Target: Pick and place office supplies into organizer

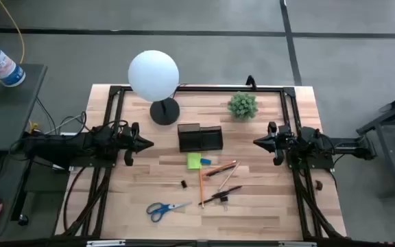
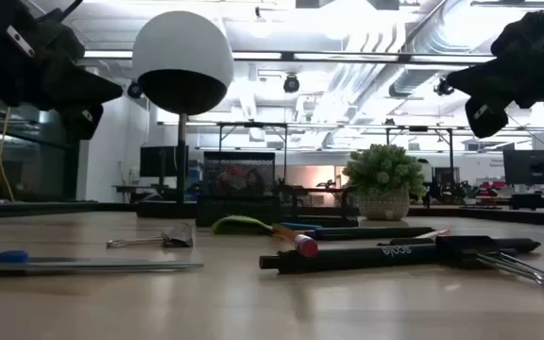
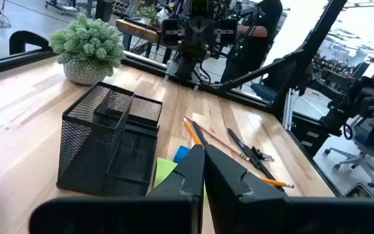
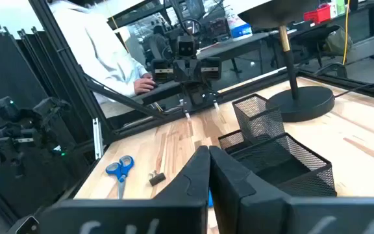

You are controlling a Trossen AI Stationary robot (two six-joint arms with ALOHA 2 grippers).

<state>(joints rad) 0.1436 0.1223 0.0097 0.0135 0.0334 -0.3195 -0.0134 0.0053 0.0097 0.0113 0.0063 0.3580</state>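
The black mesh organizer (image 1: 200, 137) stands mid-table, also in the left wrist view (image 3: 112, 143). Just in front of it lie a lime-green sticky-note pad (image 1: 194, 160) and a small blue block (image 1: 205, 162). Orange and dark pencils and pens (image 1: 218, 180) lie scattered nearer. The blue-handled scissors (image 1: 164, 209) lie flat near the front edge, with a small black clip (image 1: 183, 184) beside them. My left gripper (image 1: 149, 144) hovers shut at the table's left. My right gripper (image 1: 256, 142) hovers shut at the right. Both are above the table and hold nothing.
A white globe lamp (image 1: 153, 75) on a round black base (image 1: 164, 111) stands at the far left of the organizer. A small green potted plant (image 1: 242, 106) stands at the far right. A person in white shows beyond the table (image 4: 109, 45).
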